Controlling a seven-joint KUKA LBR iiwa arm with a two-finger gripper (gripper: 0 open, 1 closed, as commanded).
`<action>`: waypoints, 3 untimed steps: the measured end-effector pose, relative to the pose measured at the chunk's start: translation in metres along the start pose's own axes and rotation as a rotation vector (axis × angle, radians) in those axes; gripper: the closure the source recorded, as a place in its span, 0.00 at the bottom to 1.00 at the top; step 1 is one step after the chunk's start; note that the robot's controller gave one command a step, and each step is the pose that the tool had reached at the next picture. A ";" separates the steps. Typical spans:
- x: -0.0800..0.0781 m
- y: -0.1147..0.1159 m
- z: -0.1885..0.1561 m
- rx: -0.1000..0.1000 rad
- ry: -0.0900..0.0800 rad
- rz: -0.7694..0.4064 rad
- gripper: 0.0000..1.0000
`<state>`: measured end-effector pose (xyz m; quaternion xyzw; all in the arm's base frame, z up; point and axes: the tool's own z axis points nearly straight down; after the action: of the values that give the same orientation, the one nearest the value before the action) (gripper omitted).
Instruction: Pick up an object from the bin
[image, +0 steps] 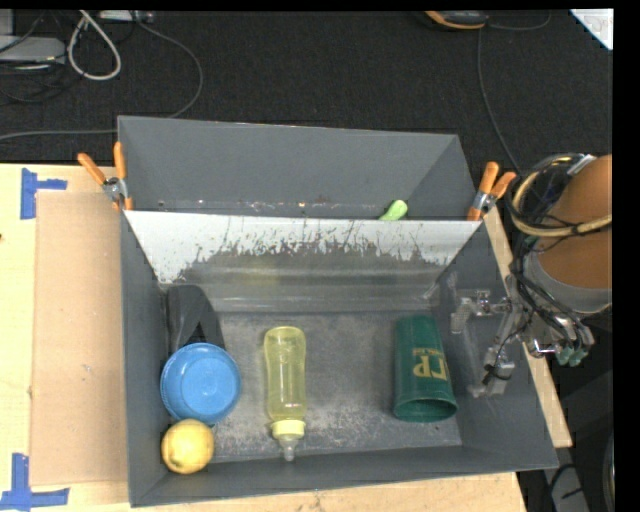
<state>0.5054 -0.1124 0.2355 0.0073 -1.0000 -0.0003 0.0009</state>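
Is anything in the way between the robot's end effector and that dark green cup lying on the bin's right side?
Nothing visible. The end effector is just right of the green cup, with only bare bin wall between them. The bottle, blue bowl and lemon lie on the cup's far, left side.

The floor of the bin (345, 350) lies bare at its centre — a lane from 12 to 6 o'clock between the pale yellow bottle (285, 385) and the dark green cup (424, 368) lying at 4 o'clock. The strip under the far wall is bare too. At 8 o'clock a blue bowl (200, 381), a black thing (190, 312) behind it and a lemon (187, 446) crowd the corner — the gripper (492, 372) stands just beside the cup at 3 o'clock.
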 end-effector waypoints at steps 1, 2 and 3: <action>0.000 0.000 0.000 0.000 0.000 0.000 0.00; -0.008 0.055 0.061 -0.004 0.006 0.011 0.00; -0.038 0.056 0.073 0.004 -0.010 -0.050 0.00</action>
<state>0.5424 -0.0562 0.1628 0.0321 -0.9995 0.0016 -0.0039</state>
